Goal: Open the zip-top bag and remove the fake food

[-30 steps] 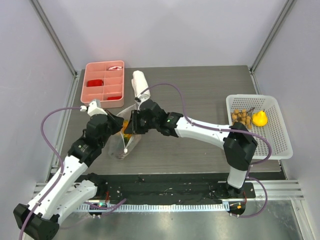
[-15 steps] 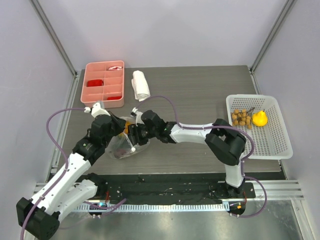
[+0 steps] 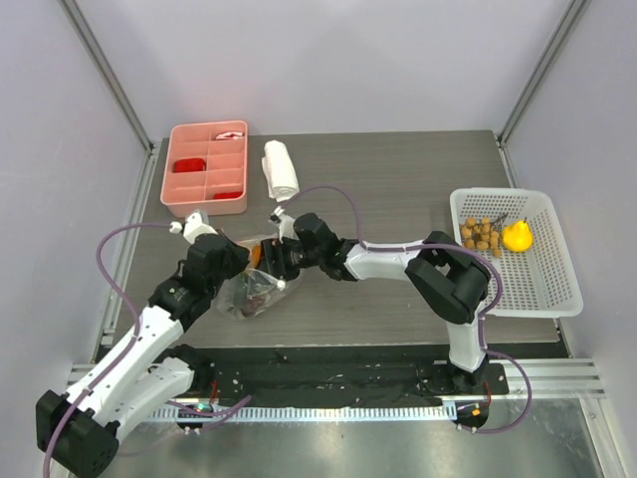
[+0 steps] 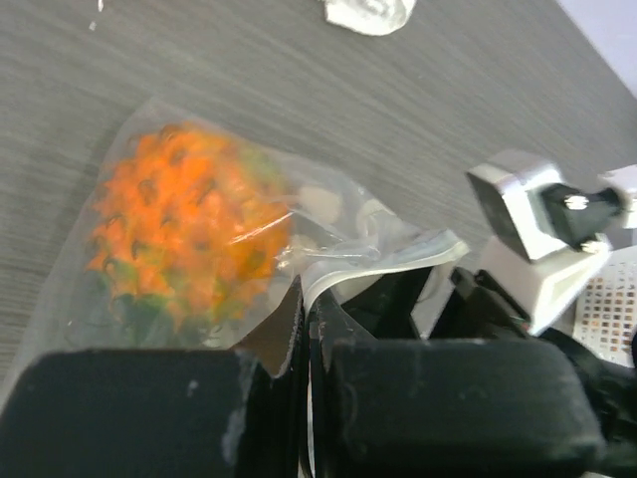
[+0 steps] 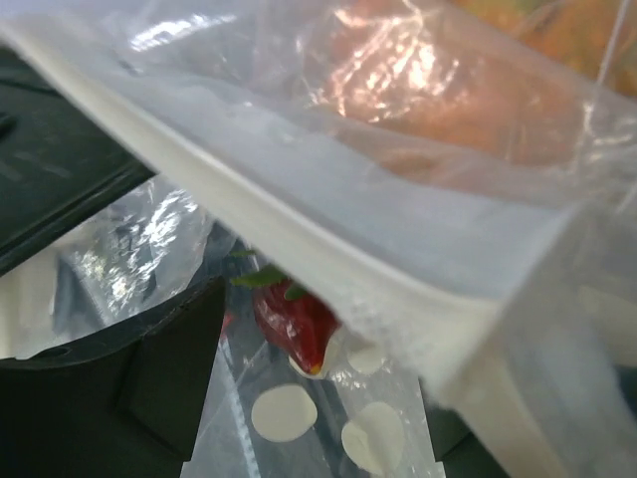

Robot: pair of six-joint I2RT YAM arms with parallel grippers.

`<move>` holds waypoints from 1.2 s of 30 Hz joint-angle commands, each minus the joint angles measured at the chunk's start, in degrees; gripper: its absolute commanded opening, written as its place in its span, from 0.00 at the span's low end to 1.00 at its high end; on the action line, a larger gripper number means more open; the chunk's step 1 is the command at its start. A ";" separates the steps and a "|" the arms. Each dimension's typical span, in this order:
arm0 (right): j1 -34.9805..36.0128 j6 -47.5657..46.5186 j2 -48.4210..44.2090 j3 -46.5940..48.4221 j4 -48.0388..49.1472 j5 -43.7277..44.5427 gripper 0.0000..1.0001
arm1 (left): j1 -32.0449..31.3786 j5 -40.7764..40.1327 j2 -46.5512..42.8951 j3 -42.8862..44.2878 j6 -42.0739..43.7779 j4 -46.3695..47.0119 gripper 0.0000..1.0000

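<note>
zip-top bag (image 3: 247,295) holding orange fruit (image 4: 184,234), left tool (image 4: 306,319) clamped on it, right tool (image 3: 278,261) open, towel (image 3: 280,169) behind

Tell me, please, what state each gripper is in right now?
Left gripper: closed, pinching the zip-top bag.
Right gripper: against the bag; open.

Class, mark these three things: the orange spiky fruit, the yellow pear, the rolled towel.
orange spiky fruit (image 4: 184,234), left wrist view, middle of its body
yellow pear (image 3: 516,237), top view, its round body
rolled towel (image 3: 281,169), top view, middle of the roll
</note>
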 commanded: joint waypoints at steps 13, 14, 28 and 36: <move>-0.11 -2.35 3.50 -6.23 8.64 -10.27 0.60 | -0.44 -3.78 0.74 -16.74 -4.55 15.57 0.00; -0.28 -1.12 3.59 -6.31 8.99 -9.38 0.59 | -0.44 -3.34 0.74 -16.39 -3.40 15.83 0.00; -0.46 10.84 1.04 -6.67 13.56 -3.05 0.57 | -0.88 12.56 -0.14 0.40 6.28 6.26 0.33; -0.63 9.79 2.18 -5.79 12.77 -3.31 0.57 | -0.88 -10.23 -9.89 3.39 -3.53 -19.03 0.53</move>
